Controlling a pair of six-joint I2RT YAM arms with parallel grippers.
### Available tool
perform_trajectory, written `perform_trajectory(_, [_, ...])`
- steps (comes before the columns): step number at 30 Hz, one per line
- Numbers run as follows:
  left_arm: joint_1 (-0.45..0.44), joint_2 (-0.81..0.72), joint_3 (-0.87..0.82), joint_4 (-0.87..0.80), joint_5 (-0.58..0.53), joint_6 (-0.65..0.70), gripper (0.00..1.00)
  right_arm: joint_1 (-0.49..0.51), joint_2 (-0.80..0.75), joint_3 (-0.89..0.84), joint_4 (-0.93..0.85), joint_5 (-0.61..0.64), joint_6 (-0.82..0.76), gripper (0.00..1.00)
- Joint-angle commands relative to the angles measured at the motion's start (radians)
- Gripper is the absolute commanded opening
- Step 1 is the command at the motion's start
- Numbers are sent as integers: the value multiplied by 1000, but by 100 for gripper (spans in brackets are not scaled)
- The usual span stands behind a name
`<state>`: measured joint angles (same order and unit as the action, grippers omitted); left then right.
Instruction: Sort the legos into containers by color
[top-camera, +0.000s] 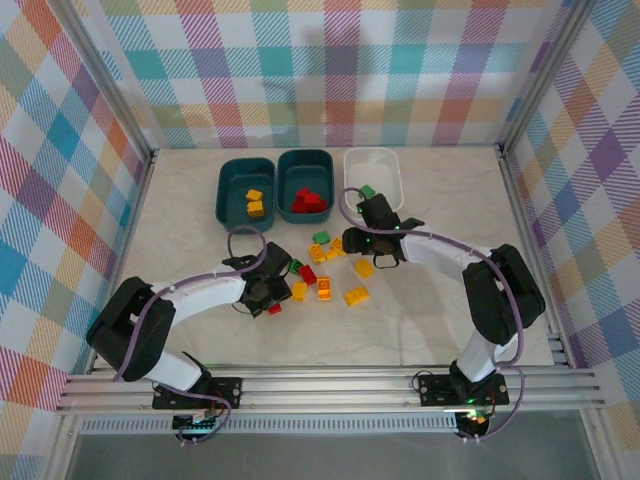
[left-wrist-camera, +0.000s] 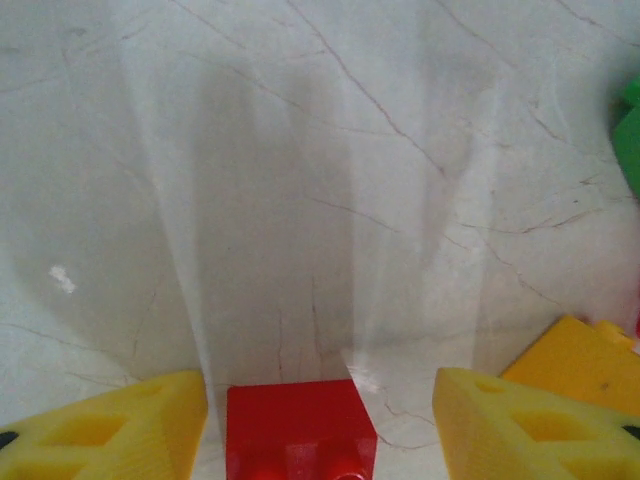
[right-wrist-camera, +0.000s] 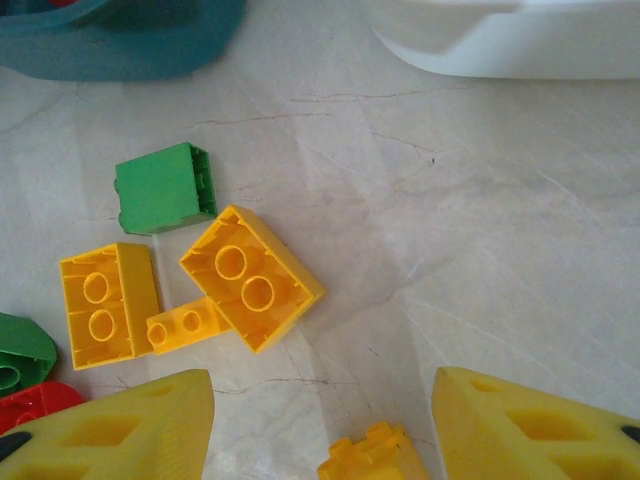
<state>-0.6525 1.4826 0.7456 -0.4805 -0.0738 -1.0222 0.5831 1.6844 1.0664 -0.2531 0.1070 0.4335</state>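
Both spread: left gripper (left-wrist-camera: 320, 390) straddles glossy red studded brick (left-wrist-camera: 300, 430); right gripper (right-wrist-camera: 325, 385) near blocky yellow studded bricks (right-wrist-camera: 252, 278).

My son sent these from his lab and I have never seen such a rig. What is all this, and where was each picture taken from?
A left arm and a right arm are bolted at the near edge of a table; each ends in a two-finger gripper. The top picture looks down from above and behind them. The other two come from cameras on the wrists, so the yellow wedges at the bottom are fingers. Three bins stand at the back: the left teal bin has yellow bricks, the middle teal bin red bricks, the white bin a green brick. In front lie loose bricks. The left gripper is open around a red brick, not yet touching it. The right gripper hangs open above some loose ones. Neither grips anything.
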Motion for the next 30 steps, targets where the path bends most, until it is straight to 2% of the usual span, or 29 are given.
perform_trajectory(1, [-19,57,-3,0,-12,-5,60,4,-34,-30,60,13,8,60])
perform_trajectory(9, [-25,29,5,-42,-61,-4,31,4,-34,-90,138,-8,10,59])
perform_trajectory(15, [-26,-35,63,-145,-123,32,28,4,-46,-129,191,-10,22,59])
perform_trajectory(20, [0,-86,211,-245,-195,142,28,4,-102,-249,316,29,83,55])
perform_trajectory(24, [117,-60,353,-281,-210,260,27,4,-129,-307,370,82,102,56])
perform_trajectory(28, [304,30,443,-208,-120,334,27,4,-133,-327,402,107,112,56])
perform_trajectory(30, [362,113,508,-185,-90,341,27,4,-130,-328,401,115,113,56])
